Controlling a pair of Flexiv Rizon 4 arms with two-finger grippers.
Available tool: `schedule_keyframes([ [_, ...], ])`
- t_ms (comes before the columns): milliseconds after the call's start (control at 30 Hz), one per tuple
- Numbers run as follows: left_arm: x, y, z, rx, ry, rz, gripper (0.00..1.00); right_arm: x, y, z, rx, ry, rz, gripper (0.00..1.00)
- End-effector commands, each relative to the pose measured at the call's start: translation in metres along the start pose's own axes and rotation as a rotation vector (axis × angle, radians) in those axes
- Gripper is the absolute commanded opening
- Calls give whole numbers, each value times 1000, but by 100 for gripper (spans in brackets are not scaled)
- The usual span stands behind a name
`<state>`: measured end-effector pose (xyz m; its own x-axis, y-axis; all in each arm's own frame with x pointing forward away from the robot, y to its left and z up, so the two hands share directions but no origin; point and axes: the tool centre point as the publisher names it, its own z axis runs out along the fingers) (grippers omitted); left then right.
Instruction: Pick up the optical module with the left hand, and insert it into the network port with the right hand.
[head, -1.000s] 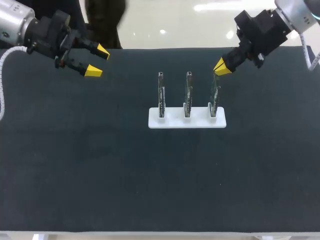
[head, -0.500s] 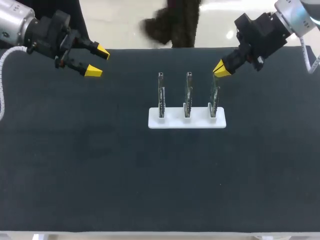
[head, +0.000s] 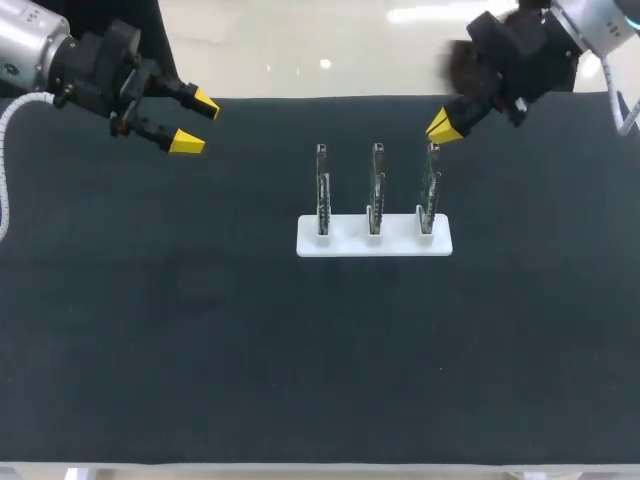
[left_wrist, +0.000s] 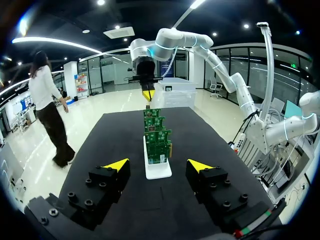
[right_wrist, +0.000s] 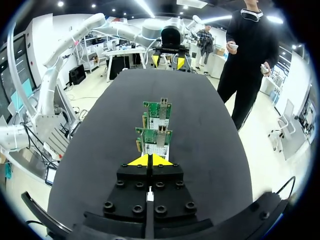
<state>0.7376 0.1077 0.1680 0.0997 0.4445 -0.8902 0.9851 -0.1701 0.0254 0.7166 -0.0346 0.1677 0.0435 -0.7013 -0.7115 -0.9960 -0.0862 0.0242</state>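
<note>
Left jaws, on the left arm (head: 90, 75): yellow tips apart, nothing between them, above the counter's (head: 300, 350) far left corner and well apart from the cards. Right jaws, on the right arm (head: 520, 60): yellow tips pressed together in a wedge, no thing visible between them, just above and behind the top edge of the right card (head: 428, 185); this arm is much the nearer. Cards: three thin green circuit boards, stiff and flat, standing upright in a row. The middle card (head: 375, 190) and the left card (head: 322, 190) stand parallel to the right one, each slotted into a white, smooth rectangular base (head: 340, 240). Their long axes run vertically, faces turned sideways. Ports: small dull metal cages (right_wrist: 161, 129) near the cards' upper edges. Optical module: no loose one shows on the counter or in either jaws; whether one sits in a cage is too small to tell. Counter: dark, matt cloth-like cover. Judgement: the right jaws line up edge-on with the row.
</note>
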Motion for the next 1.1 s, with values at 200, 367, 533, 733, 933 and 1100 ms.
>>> schedule_keyframes([
  [200, 0, 1, 0, 3, 3, 0, 100, -20, -5, -12, 18, 5, 43, 0],
  [367, 0, 1, 0, 3, 3, 0, 100, -30, -11, -18, 67, 0, 102, 0],
  [533, 0, 1, 0, 3, 3, 0, 100, -39, -16, -20, 120, -26, 179, 0],
  [733, 0, 1, 0, 3, 3, 0, 100, -47, -16, -18, 156, -46, 231, 100],
  [933, 0, 1, 0, 3, 3, 0, 100, -47, -16, -18, 156, -46, 231, 100],
  [1100, 0, 1, 0, 3, 3, 0, 100, -47, -16, -18, 156, -46, 231, 100],
])
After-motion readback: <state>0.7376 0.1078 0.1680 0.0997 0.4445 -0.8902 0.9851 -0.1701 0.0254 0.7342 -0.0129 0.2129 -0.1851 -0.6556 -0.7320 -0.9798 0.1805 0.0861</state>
